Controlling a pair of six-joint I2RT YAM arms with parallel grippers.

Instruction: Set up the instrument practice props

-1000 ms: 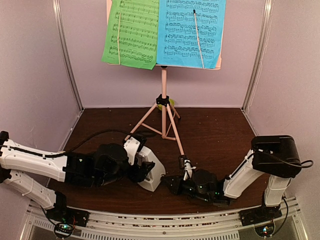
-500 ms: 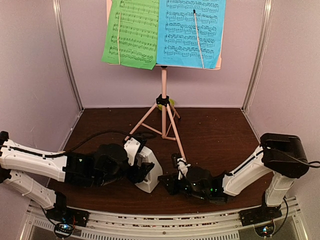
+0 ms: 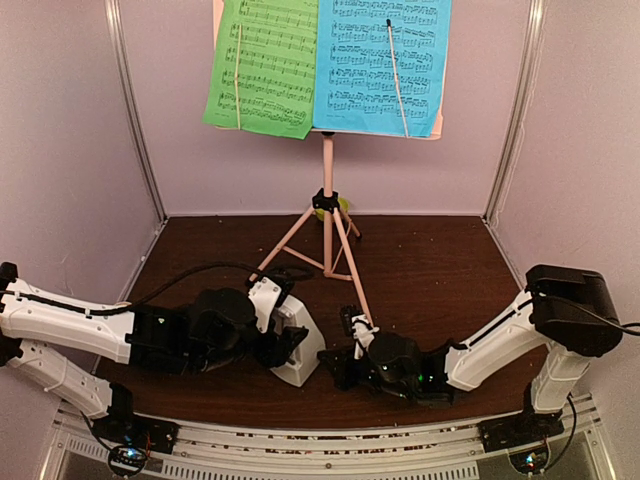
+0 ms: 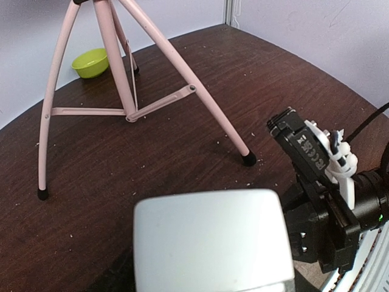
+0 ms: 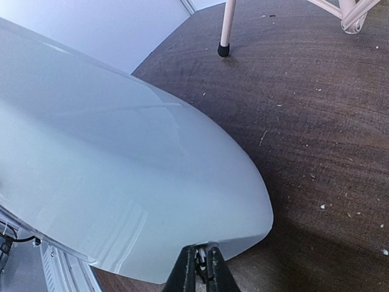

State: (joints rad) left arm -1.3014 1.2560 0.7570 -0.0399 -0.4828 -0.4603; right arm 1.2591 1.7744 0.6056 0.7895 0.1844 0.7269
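At the near edge of the table (image 3: 430, 270), the right tool (image 3: 335, 368) has slid left, its jaws now together at the lower rim of the metronome (image 3: 298, 345), which the left tool (image 3: 283, 328) clamps; removing its white cover looks like the step in hand. Behind, the pink music stand (image 3: 327, 180) already carries the green sheet (image 3: 262, 65) and blue sheet (image 3: 380, 65). They show only printed staves, and the lettering on the right tool is too blurred to read.

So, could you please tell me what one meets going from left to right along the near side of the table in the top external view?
Left arm → metronome → right pincer → right arm.
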